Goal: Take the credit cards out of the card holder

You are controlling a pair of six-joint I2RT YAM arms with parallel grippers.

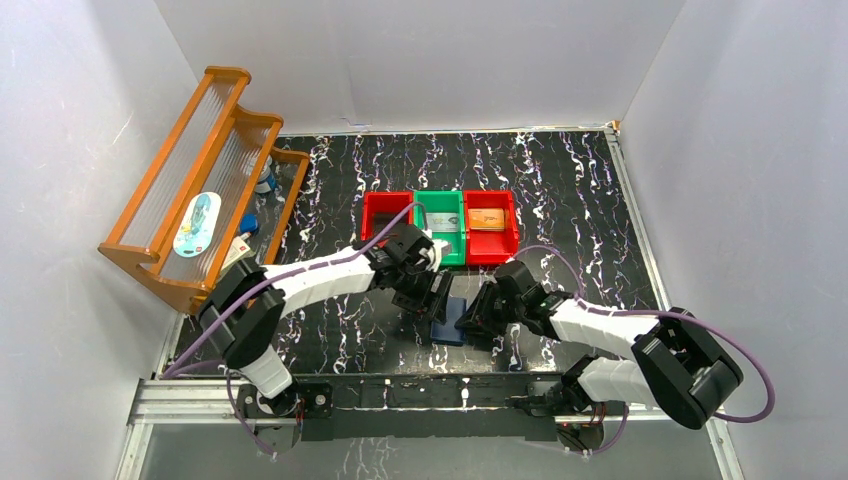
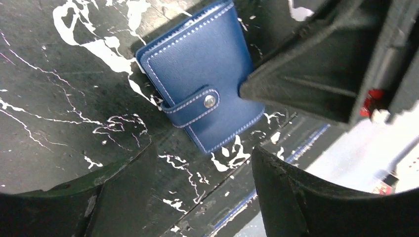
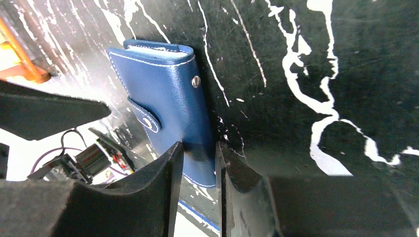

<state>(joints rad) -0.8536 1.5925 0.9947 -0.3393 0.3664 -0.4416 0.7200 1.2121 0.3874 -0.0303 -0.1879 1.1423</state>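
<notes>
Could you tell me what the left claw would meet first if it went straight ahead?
Most likely the card holder, around its snap strap, though depth is hard to judge.

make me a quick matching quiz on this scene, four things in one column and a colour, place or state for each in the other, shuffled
Things:
1 card holder
2 middle bin
3 right bin
4 rack

Matches:
a holds an orange card
b green
c snapped shut
d wooden, on the left

Pairs: 1-c, 2-b, 3-a, 4-d
</notes>
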